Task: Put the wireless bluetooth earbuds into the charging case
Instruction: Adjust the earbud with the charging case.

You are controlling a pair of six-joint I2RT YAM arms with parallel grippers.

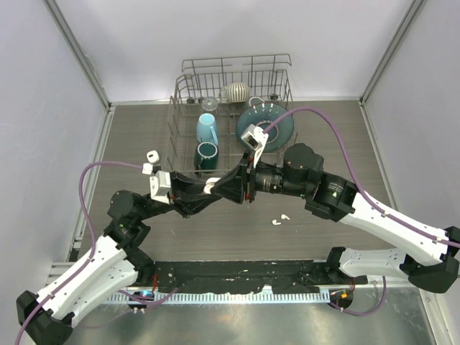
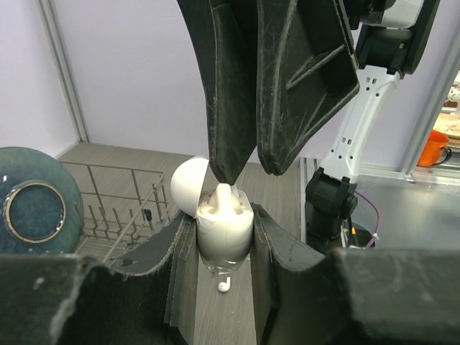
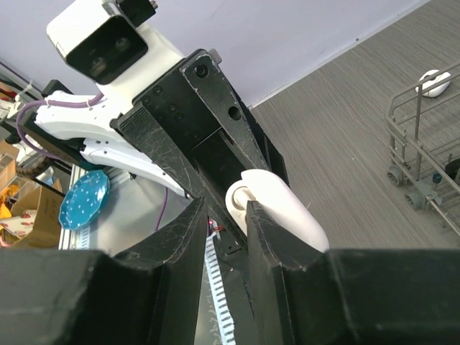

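My left gripper (image 1: 208, 190) (image 2: 223, 220) is shut on the white charging case (image 1: 210, 185) (image 2: 224, 230) and holds it upright above the table, with its lid (image 2: 189, 184) open. One white earbud (image 2: 225, 198) sits in the case's top. My right gripper (image 1: 230, 188) (image 3: 226, 208) meets it from the right. Its jaws stand slightly apart with nothing between them, and one fingertip (image 2: 228, 172) touches that earbud. The case (image 3: 280, 212) shows beside the right finger in the right wrist view. Two earbuds (image 1: 277, 222) (image 1: 285, 216) lie on the table; one shows below the case (image 2: 224, 285).
A wire dish rack (image 1: 188, 79) (image 2: 108, 205) at the back holds two teal mugs (image 1: 207, 129), a blue bowl (image 1: 264, 123) and a striped cup. Two small white pieces (image 1: 152, 156) lie in front of the rack. The arms meet over the table's middle.
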